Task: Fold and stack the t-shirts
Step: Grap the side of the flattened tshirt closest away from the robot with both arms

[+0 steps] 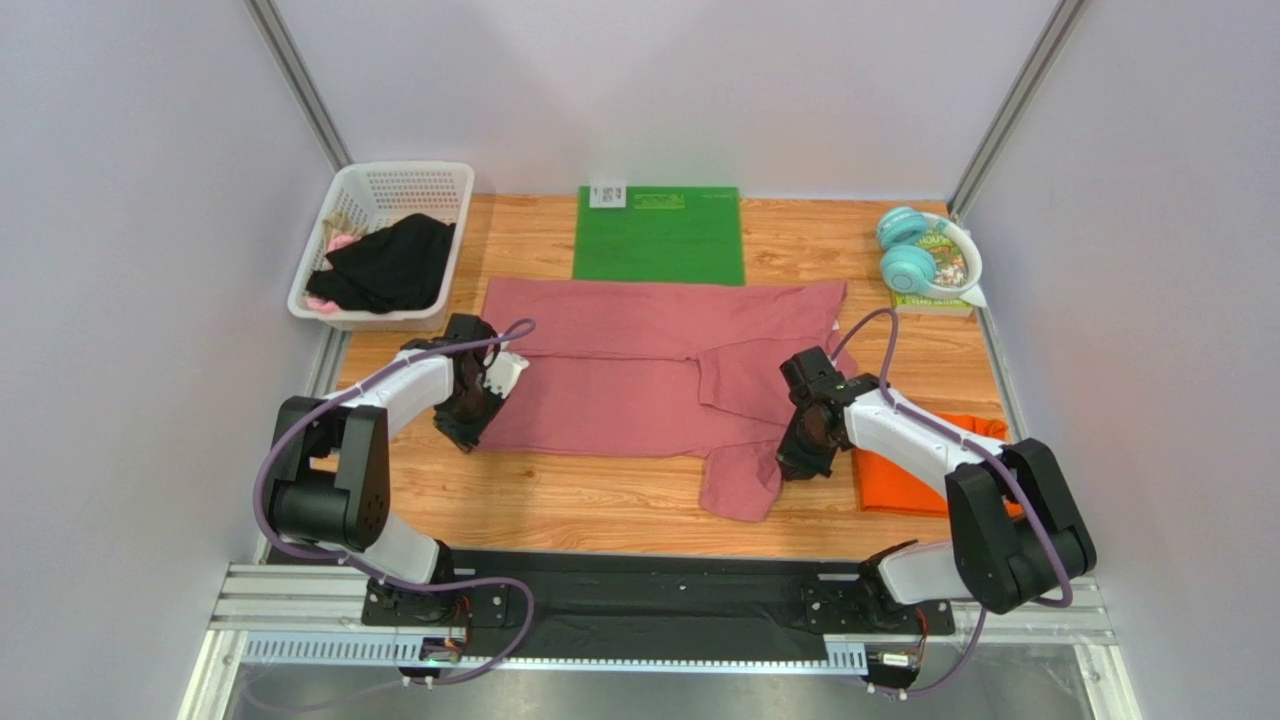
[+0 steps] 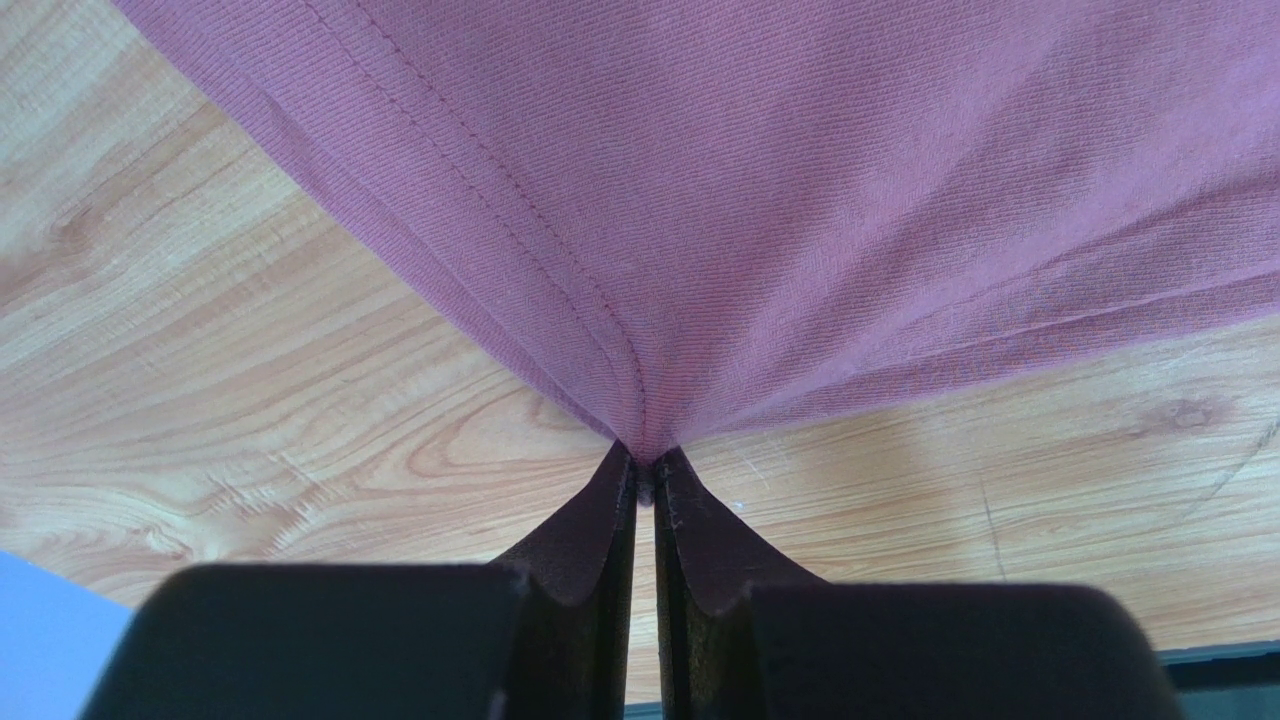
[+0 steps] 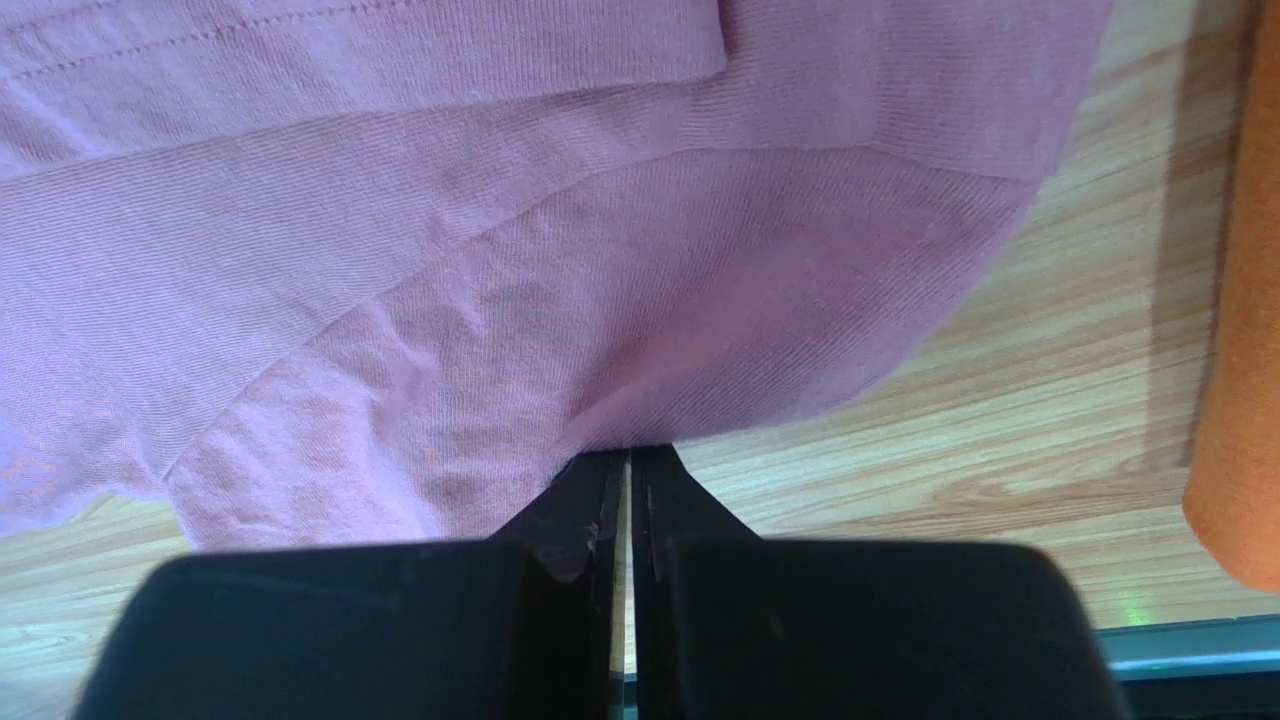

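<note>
The rose-pink t-shirt [image 1: 631, 368] lies spread across the middle of the wooden table, with a sleeve hanging toward the front [image 1: 744, 480]. My left gripper [image 1: 478, 402] is at its left edge, and the left wrist view shows the jaws shut on a hemmed corner of the pink t-shirt [image 2: 781, 195], left gripper [image 2: 648, 462]. My right gripper [image 1: 804, 435] is at the shirt's right side, shut on a fold of pink t-shirt [image 3: 601, 270], right gripper [image 3: 627, 453]. The orange t-shirt [image 1: 909, 477] lies folded at the front right, its edge showing as orange t-shirt [image 3: 1240, 375].
A white basket [image 1: 406, 183] holding dark clothing stands at the back left. A green mat [image 1: 658, 236] lies at the back centre. Teal headphones [image 1: 906, 249] and a small bowl [image 1: 953, 264] sit at the back right. Walls close in on both sides.
</note>
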Robot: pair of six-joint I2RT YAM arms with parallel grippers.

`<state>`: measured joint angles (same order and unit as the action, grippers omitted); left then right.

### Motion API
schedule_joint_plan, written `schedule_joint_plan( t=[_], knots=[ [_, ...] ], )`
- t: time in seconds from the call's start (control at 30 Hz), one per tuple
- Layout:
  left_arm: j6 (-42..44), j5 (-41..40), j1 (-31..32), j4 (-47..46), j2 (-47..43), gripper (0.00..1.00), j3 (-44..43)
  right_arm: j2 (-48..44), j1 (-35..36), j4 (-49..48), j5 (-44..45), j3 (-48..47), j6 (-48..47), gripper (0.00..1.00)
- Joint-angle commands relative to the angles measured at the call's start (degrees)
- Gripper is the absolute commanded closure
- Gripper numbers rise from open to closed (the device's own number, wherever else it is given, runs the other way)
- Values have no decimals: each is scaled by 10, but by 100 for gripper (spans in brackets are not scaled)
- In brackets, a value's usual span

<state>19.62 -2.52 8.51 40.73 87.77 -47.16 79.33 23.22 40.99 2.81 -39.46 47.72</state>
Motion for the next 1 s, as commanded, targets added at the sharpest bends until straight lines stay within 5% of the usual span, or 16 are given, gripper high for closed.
schedule_joint_plan(
  t=[0.0,0.33,0.4,0.5,0.97],
  knots=[
    [4,13,-3,-14,-1,89,4,9,4,-35,34,28,-2,100],
    [2,20,-3,-14,10,89,0,-198,30,140,86,-17,0,100],
    [2,20,-3,-14,13,89,-4,-218,31,145,56,-12,-6,76],
    [0,21,-3,-10,16,89,-12,-208,63,132,10,6,5,64],
    [-2,20,-3,-7,11,89,-8,-99,168,57,23,28,46,64]
  ],
)
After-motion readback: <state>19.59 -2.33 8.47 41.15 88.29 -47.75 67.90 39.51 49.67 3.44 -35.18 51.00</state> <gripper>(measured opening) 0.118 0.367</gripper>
